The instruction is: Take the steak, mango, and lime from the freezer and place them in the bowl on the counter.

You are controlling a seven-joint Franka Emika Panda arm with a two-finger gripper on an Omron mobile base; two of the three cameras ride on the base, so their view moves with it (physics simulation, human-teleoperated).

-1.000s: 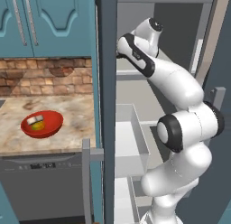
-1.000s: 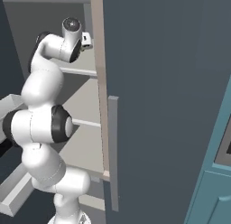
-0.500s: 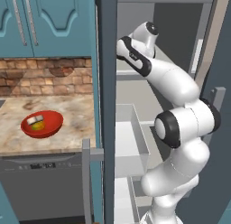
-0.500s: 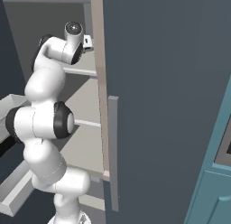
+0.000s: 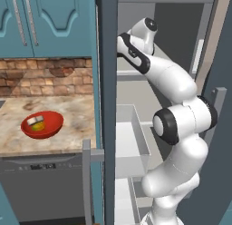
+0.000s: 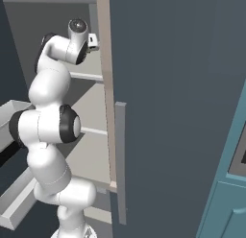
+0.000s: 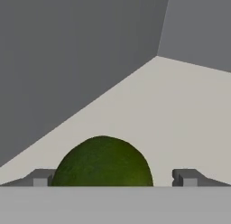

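The lime [image 7: 103, 162] sits on a light grey shelf [image 7: 180, 114] inside the freezer [image 5: 108, 61], away from the shelf's back corner where two dark walls meet. In the hand view it lies between the two fingertips [image 7: 40, 177] of the end effector [image 7: 113, 178], nearer the left tip, with a clear gap to the right one. The jaws stand wide apart and nothing is clamped.

We judge the lime light, firm and smooth-skinned. A round ball like this can roll on the flat shelf or squirt out of a pinch set off-centre. We would take it across its widest girth, pads level with the middle, after centring the end effector so both pads meet it together.

In the left base view the red bowl [image 5: 50, 129] rests on the counter [image 5: 68, 142], near its front edge, with a pale slab, which we take for the steak [image 5: 35, 120], and a yellowish fruit, probably the mango [image 5: 38, 126], in it. So the lime looks like the last item.

Against the picture a second ago, the arm's elbow has risen slightly and the wrist has pushed deeper into the freezer over the shelf. The bowl and its contents are unchanged, and the jaws are as wide as before.
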